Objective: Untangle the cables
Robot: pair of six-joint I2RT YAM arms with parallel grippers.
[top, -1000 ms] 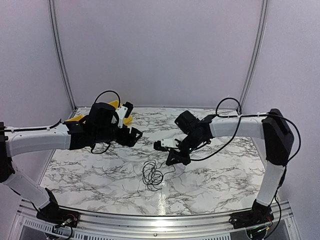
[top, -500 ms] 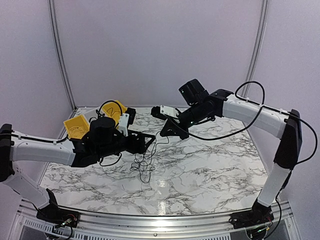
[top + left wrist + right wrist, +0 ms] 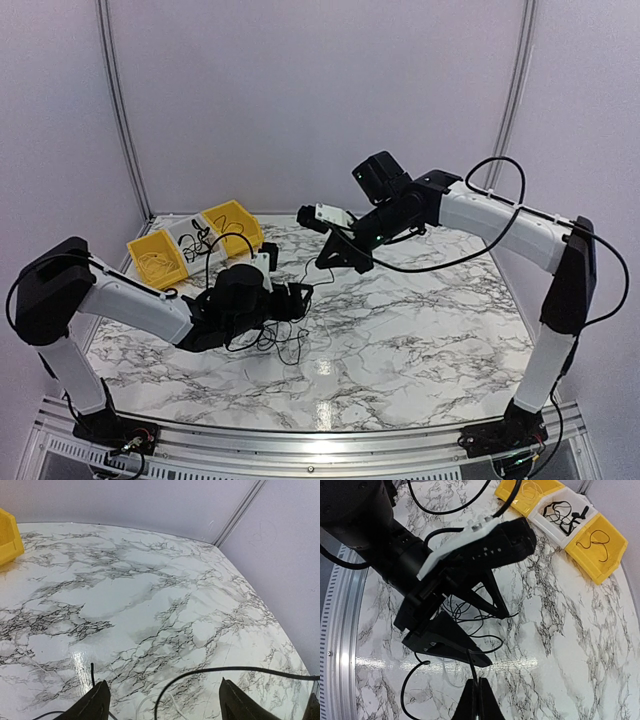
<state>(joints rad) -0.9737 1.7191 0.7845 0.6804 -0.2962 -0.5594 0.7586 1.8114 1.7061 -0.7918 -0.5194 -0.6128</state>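
Observation:
The cables (image 3: 285, 335) are a loose tangle of thin black wires on the marble table, just front of centre. My left gripper (image 3: 298, 298) is low over the tangle and open. In the left wrist view its fingers (image 3: 92, 705) stand wide apart, with a black strand (image 3: 200, 672) arcing between them. My right gripper (image 3: 325, 263) is raised above and right of the tangle. In the right wrist view it (image 3: 477, 700) is shut on one thin strand (image 3: 471, 665) that runs down toward the left gripper (image 3: 499, 639) and the loops (image 3: 470, 615).
Three bins stand at the back left: a yellow bin (image 3: 157, 257), a white bin (image 3: 195, 243) holding black cables, and a yellow bin (image 3: 232, 225). They also show in the right wrist view (image 3: 562, 515). The table's metal front rail (image 3: 320, 440) is near the arm bases.
My right gripper rose from the table, drawing a strand up with it. My left arm swung down and in, bringing its open gripper low over the tangle, which shifted left.

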